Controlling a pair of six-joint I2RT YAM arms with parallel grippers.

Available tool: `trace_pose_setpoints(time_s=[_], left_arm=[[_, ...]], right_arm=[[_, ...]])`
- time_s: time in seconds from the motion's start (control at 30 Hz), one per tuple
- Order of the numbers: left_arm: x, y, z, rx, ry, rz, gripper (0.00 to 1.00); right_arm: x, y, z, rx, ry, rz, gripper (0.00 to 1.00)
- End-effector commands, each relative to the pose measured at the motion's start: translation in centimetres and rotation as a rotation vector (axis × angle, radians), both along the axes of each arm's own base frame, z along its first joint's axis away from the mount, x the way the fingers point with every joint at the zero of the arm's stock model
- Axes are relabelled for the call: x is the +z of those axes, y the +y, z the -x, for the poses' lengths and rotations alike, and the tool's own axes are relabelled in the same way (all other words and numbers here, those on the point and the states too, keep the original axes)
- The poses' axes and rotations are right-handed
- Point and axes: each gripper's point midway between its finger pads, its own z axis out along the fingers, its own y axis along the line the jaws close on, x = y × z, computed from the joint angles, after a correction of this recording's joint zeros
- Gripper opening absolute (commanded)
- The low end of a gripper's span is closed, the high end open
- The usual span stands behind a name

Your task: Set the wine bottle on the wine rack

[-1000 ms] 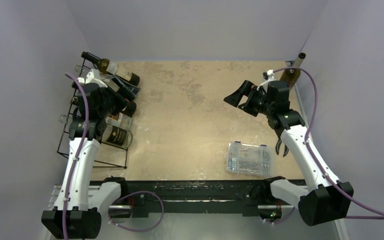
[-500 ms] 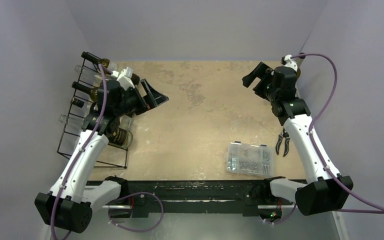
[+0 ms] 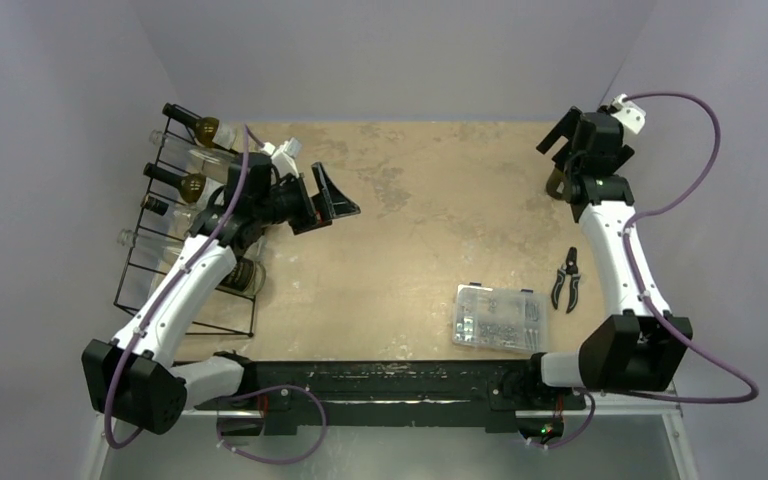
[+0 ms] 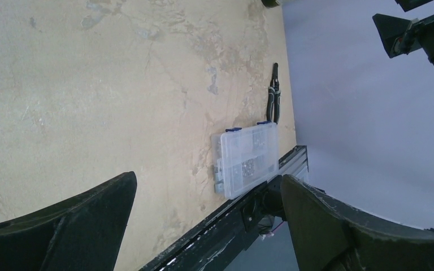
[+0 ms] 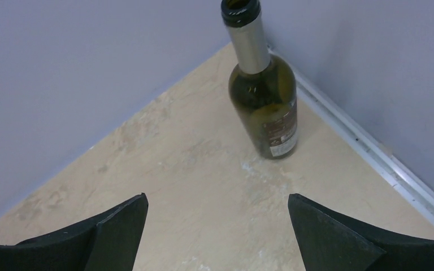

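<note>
Green glass wine bottle is standing upright in the far right corner of the table. Right gripper is hovering just before it, arm stretched far, fingers spread wide, empty. Left gripper is pointing toward the table's middle beside the wine rack, likewise spread and empty.

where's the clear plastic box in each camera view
Top external: the clear plastic box lies right of centre, in the lower half.
Left wrist: the box is just below centre, lying flat.
Right wrist: not in it.
Shared landmark: the black pliers lie close beside it in both views.
</note>
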Motion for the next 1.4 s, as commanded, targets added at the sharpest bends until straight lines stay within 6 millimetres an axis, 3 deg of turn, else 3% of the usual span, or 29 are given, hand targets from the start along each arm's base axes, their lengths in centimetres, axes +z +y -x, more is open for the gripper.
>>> trace_pose_setpoints(time_s=[0.0,0.37,0.6,0.77,0.93,1.1,1.37], left_arm=[[1.6,-1.0,-0.1,-0.071,-0.042,0.017,1.00],[0.1,-1.8,-0.6,-0.126,-0.003,0.019,1.00],[-0.6,-3.1,-0.6,-0.176,0.052,0.107,1.00],[-1.3,-2.7,-1.1,-0.162,0.080,0.109,1.00],[-1.9,-2.5,-1.6,-0.152,0.104,0.118,0.99],[-2.3,-2.3,-2.1,-0.144,0.126,0.138,0.98],[-2.9,-2.4,-2.4,-0.144,0.142,0.156,0.98]], right_arm=[[3.0,-3.4,-1.7,-0.121,-0.080,0.134,0.99],[2.7,-8.6,-5.4,-0.285,-0.111,0.242,0.99],[2.8,-10.1,-8.1,-0.281,-0.165,0.276,0.99],[1.8,-10.6,-10.7,-0.261,-0.149,0.267,0.93],[1.0,-11.2,-12.0,-0.270,-0.145,0.268,0.89],[0.4,-11.4,-12.9,-0.258,-0.144,0.276,0.82],[0.0,-11.2,-13.5,-0.223,-0.143,0.306,0.49]])
